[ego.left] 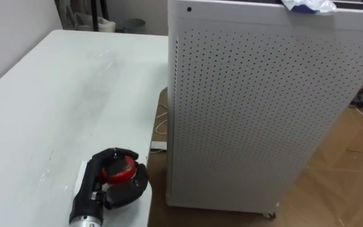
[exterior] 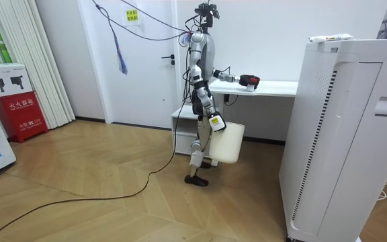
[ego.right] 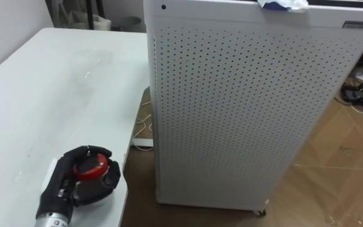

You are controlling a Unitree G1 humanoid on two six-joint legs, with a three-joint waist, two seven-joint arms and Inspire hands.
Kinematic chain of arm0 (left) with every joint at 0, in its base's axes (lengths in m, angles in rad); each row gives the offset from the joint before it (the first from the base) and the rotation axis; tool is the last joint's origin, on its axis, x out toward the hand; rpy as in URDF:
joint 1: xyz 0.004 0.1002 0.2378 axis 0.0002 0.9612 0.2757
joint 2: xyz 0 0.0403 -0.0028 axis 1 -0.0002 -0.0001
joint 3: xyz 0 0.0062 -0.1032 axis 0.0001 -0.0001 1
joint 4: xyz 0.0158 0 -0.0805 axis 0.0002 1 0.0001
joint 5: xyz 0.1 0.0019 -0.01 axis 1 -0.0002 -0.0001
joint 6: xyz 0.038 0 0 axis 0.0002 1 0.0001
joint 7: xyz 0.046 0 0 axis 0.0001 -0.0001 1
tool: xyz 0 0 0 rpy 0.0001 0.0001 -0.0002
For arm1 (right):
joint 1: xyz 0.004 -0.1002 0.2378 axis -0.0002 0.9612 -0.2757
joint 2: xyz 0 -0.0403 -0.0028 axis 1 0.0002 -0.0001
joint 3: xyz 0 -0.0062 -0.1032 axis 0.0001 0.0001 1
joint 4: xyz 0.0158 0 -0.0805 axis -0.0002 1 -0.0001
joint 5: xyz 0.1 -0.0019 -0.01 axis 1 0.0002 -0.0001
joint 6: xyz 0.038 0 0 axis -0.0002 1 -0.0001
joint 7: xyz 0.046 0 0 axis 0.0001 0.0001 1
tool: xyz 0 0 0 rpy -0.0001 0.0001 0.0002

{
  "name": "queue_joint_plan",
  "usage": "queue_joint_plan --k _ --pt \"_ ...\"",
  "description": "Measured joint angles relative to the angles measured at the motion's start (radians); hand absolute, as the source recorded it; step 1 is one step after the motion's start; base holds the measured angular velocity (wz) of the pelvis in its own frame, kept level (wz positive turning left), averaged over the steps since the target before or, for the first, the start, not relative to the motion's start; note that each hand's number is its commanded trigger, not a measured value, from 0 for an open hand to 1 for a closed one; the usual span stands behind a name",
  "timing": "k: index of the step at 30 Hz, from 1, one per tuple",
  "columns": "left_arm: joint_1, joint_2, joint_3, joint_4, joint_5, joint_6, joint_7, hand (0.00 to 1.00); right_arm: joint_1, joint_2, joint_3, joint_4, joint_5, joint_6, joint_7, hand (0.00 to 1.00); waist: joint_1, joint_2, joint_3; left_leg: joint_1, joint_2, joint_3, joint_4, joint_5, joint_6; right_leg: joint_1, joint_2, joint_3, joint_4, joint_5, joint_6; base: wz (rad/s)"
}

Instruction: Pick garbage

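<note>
Left eye view: the robot's black left hand (ego.left: 131, 192) has its fingers curled round a round red object (ego.left: 118, 170), the garbage, which sits inside the grasp. Beneath the hand lies a white worktop (ego.left: 55, 94), and the hand is close to that worktop's right edge. Just right of the hand, past the edge, stands a tall white perforated cabinet (ego.left: 257, 107) on a wooden floor (ego.left: 351, 170). Far ahead of the hand, on the cabinet's top, lies a crumpled white scrap (ego.left: 307, 5). Room view: the robot stands at the end of the worktop with the left arm held out over it. Its right hand (exterior: 214, 123) hangs low by its thigh at the rim of a white bucket (exterior: 228, 144); it grips the rim.
</note>
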Motion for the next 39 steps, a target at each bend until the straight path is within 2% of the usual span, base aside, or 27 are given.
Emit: queue_joint_plan --k 5,10,12,14,18,21,22,26,29,30,31,34,39 --pt "-0.004 0.001 -0.022 -0.003 -0.032 0.001 -0.04 1.0 -0.025 0.0 0.0 -0.025 -0.002 0.0 -0.027 1.0 -0.008 -0.001 0.0011 -0.006 0.0 0.004 0.004 -0.003 0.001 -0.011 0.0 0.002 0.011 0.0 0.0 -0.03" --pt "-0.025 -0.009 -0.048 -0.043 -0.043 0.006 -0.089 1.0 -0.042 -0.003 -0.001 -0.08 0.015 0.0 -0.049 1.0 -0.012 -0.009 0.0071 -0.043 0.003 0.016 0.028 -0.006 0.002 -0.049 0.0 0.005 0.031 0.0 0.0 -0.04" --pt "-0.045 -0.016 -0.087 -0.07 -0.041 0.006 -0.119 1.0 -0.063 0.0 0.0 -0.102 0.036 -0.003 -0.067 1.0 -0.014 -0.018 0.0125 -0.049 0.004 0.023 0.033 -0.007 0.002 -0.055 0.0 0.006 0.03 0.001 -0.001 -0.08" --pt "-0.074 -0.022 -0.131 -0.073 -0.042 0.006 -0.142 1.0 -0.089 0.001 0.001 -0.102 0.05 -0.003 -0.074 1.0 -0.016 -0.019 0.0134 -0.054 0.004 0.023 0.034 -0.007 0.003 -0.058 0.0 0.006 0.028 0.001 -0.001 0.0" --pt "-0.101 -0.021 -0.216 -0.124 -0.04 0.006 -0.21 1.0 -0.132 0.004 0.001 -0.129 0.054 -0.005 -0.097 1.0 -0.048 -0.013 0.0135 -0.095 0.007 0.025 0.063 -0.014 0.004 -0.083 0.001 0.009 0.03 0.003 -0.002 0.0" --pt "-0.102 -0.02 -0.262 -0.128 -0.04 0.006 -0.238 1.0 -0.132 0.004 0.002 -0.165 0.055 -0.006 -0.127 1.0 -0.051 0.001 0.0155 -0.092 0.009 0.033 0.064 -0.016 0.004 -0.083 0.003 0.023 0.029 0.003 -0.002 -0.09" --pt "-0.102 -0.02 -0.268 -0.128 -0.04 0.007 -0.246 1.0 -0.132 0.003 0.002 -0.171 0.055 -0.006 -0.134 1.0 -0.052 0.004 0.0168 -0.092 0.009 0.035 0.064 -0.016 0.004 -0.083 0.003 0.025 0.029 0.003 -0.002 -0.07" --pt "-0.102 -0.021 -0.293 -0.128 -0.041 0.014 -0.294 1.0 -0.135 0.0 0.004 -0.177 0.08 -0.007 -0.152 1.0 -0.059 0.023 0.0137 -0.092 0.011 0.055 0.064 -0.016 0.004 -0.096 0.004 0.034 0.04 0.003 -0.002 -0.1" --pt "-0.102 -0.022 -0.303 -0.128 -0.04 0.018 -0.323 1.0 -0.136 -0.001 0.024 -0.188 0.084 -0.007 -0.152 1.0 -0.064 0.025 0.0137 -0.091 0.012 0.059 0.064 -0.016 0.004 -0.1 0.004 0.035 0.046 0.003 -0.002 -0.07" --pt "-0.102 -0.023 -0.31 -0.128 -0.039 0.02 -0.337 0.22 -0.136 -0.002 0.024 -0.194 0.084 -0.007 -0.152 1.0 -0.065 0.025 0.0137 -0.09 0.011 0.059 0.063 -0.016 0.004 -0.1 0.004 0.035 0.048 0.003 -0.002 0.0" --pt "-0.102 -0.023 -0.315 -0.128 -0.039 0.021 -0.341 0.0 -0.136 -0.002 0.024 -0.196 0.084 -0.007 -0.152 1.0 -0.068 0.025 0.0138 -0.09 0.011 0.06 0.063 -0.016 0.004 -0.1 0.004 0.035 0.049 0.003 -0.002 0.0" --pt "-0.102 -0.02 -0.338 -0.128 -0.04 0.028 -0.354 0.0 -0.136 -0.004 0.025 -0.208 0.083 -0.007 -0.153 1.0 -0.069 0.026 0.014 -0.091 0.011 0.059 0.062 -0.017 0.005 -0.101 0.004 0.032 0.054 0.003 -0.002 0.02" --pt "-0.102 -0.021 -0.376 -0.128 -0.038 0.062 -0.359 0.0 -0.15 -0.008 0.042 -0.221 0.083 -0.006 -0.156 1.0 -0.07 0.028 0.0138 -0.101 0.011 0.06 0.063 -0.017 0.005 -0.116 0.004 0.033 0.062 0.003 -0.002 0.0"
